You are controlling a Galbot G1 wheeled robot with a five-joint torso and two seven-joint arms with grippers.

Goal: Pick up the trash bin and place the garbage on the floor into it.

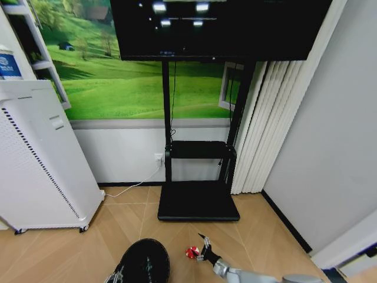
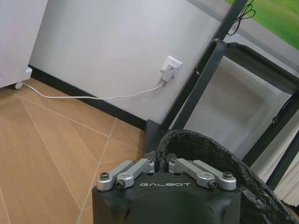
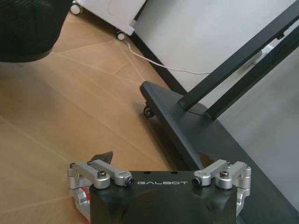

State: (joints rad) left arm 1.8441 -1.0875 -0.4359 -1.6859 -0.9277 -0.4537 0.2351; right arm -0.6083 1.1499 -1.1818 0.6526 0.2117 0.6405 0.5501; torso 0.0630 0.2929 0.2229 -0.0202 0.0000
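The trash bin (image 1: 145, 263), small, round and black, is at the bottom of the head view, lifted beside my left gripper (image 1: 115, 275). In the left wrist view that gripper (image 2: 160, 164) is shut on the bin's rim (image 2: 201, 138). One piece of garbage, a crumpled red-and-white wrapper (image 1: 192, 253), lies on the wooden floor just right of the bin. My right gripper (image 1: 202, 247) is low over the floor, open, right next to the wrapper. In the right wrist view a red bit of the wrapper (image 3: 82, 196) shows beside one finger (image 3: 103, 157), with the bin (image 3: 25, 28) farther off.
The black TV-stand base (image 1: 198, 202) lies on the floor just beyond the wrapper, its posts rising to the screen. A white cabinet on casters (image 1: 41, 171) stands at the left. A white cable runs to a wall socket (image 1: 158, 157). Curtains (image 1: 265, 130) and a wall close the right side.
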